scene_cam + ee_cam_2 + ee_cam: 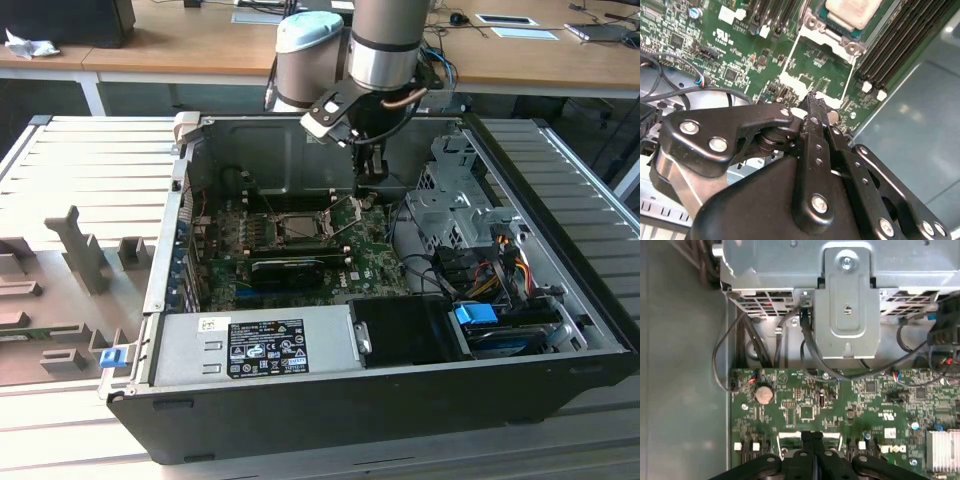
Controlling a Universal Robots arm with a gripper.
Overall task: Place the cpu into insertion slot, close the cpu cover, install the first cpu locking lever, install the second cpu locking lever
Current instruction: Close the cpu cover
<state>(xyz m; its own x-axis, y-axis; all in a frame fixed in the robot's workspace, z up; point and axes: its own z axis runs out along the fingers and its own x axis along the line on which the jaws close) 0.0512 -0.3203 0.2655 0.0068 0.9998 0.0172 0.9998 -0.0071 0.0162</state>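
Note:
The cpu (852, 9) lies with its pale metal face up in the insertion slot (300, 229) on the green motherboard (372, 268). Its face shows in the exterior view too. The cpu cover (827, 43), a thin silvery frame with a square window, stands swung open from the slot's edge; the board shows through its window. In the exterior view the cpu cover (345, 208) leans up to the slot's right. My gripper (812, 98) is shut, fingertips pressed together at the cover's free edge (790, 437). It hangs low over the board (368, 182), and its tips (812, 436) hold nothing that I can see.
A power supply (255, 345) lines the case front. A drive cage (455, 205) and cable bundle (485, 272) fill the exterior view's right. A metal bracket (847, 305), looping cables (807, 352) and a coin battery (764, 394) lie beyond the fingertips. Memory slots (900, 45) flank the socket.

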